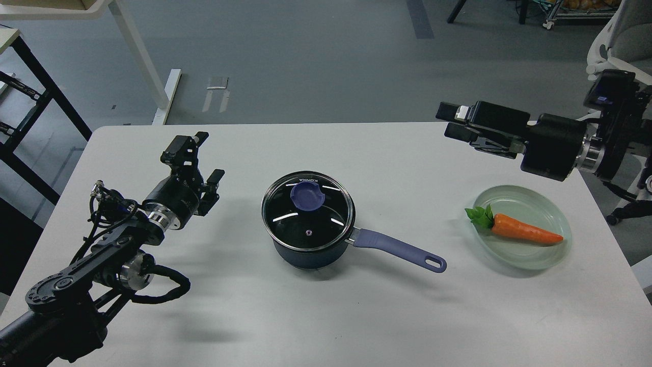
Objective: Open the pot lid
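Observation:
A dark pot (305,252) with a long purple handle (398,250) stands at the middle of the white table (356,316). Its glass lid (300,224) with a purple knob (307,195) lies shut on the pot. My left gripper (208,155) is open and empty, left of the pot and apart from it. My right gripper (451,121) is open and empty. It is held level above the table's far right part and points left, well right of the pot.
A glass plate (527,193) with an orange carrot (524,230) sits at the right of the table. A white chair (619,46) stands beyond the right edge. A black rack (25,102) and white table legs (147,66) stand at the far left.

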{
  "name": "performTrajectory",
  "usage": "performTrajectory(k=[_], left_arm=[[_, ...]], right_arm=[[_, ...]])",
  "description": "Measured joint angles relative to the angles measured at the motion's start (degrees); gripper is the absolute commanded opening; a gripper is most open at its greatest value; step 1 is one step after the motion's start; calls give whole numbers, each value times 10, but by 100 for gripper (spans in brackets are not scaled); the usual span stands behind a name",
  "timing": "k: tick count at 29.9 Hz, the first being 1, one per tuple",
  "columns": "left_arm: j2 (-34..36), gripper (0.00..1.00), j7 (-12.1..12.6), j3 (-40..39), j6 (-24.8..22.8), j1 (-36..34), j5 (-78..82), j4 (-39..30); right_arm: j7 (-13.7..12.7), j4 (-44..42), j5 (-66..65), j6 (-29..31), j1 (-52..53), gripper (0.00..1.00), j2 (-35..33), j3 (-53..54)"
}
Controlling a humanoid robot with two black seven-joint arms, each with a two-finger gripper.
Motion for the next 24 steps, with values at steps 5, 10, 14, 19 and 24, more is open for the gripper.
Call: performTrajectory(k=[5,10,14,19,24], left_arm=[[11,99,0,-1,0,0,0,-10],[13,99,2,-2,0,-2,0,-13],[16,99,2,-2,1,-2,0,-20],[21,99,2,-3,1,-2,0,-21],[21,99,0,-3,1,-1,-1,-21]], right_arm=[[0,15,-160,-1,112,100,33,-144],[0,19,-296,-14,155,99,76,-224],[0,18,-409,-39,158,99,101,-258],[0,10,-452,-52,158,100,125,-282],[0,-22,-453,-54,152,99,158,-291]])
